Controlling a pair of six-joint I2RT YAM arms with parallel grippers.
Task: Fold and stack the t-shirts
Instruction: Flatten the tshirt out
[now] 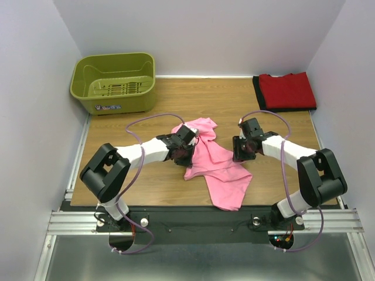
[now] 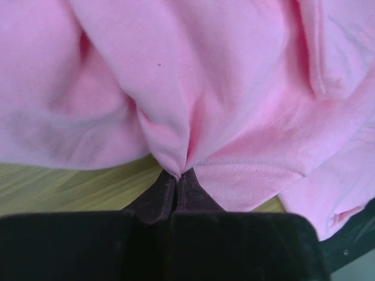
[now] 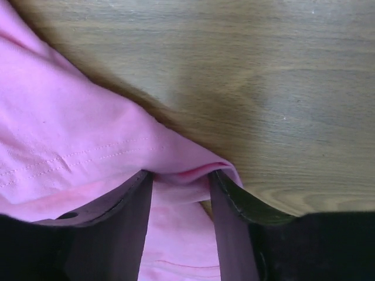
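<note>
The bright pink t-shirt (image 1: 218, 167) lies crumpled in the middle of the wooden table (image 1: 193, 96), one end hanging over the near edge. My left gripper (image 1: 185, 151) is at its left edge; in the left wrist view it (image 2: 177, 174) is shut on a pinched fold of the pink cloth (image 2: 205, 88). My right gripper (image 1: 239, 150) is at its right edge; in the right wrist view it (image 3: 181, 174) is open, its fingers (image 3: 231, 228) standing on either side of a fold of the pink hem (image 3: 70, 134). The red t-shirt (image 1: 288, 89) lies folded at the far right on a black one (image 1: 256, 89), seen only as an edge.
An olive-green plastic basket (image 1: 114, 82) stands at the far left corner of the table. White walls close in the table on the left, right and back. Purple cables loop from both wrists above the table.
</note>
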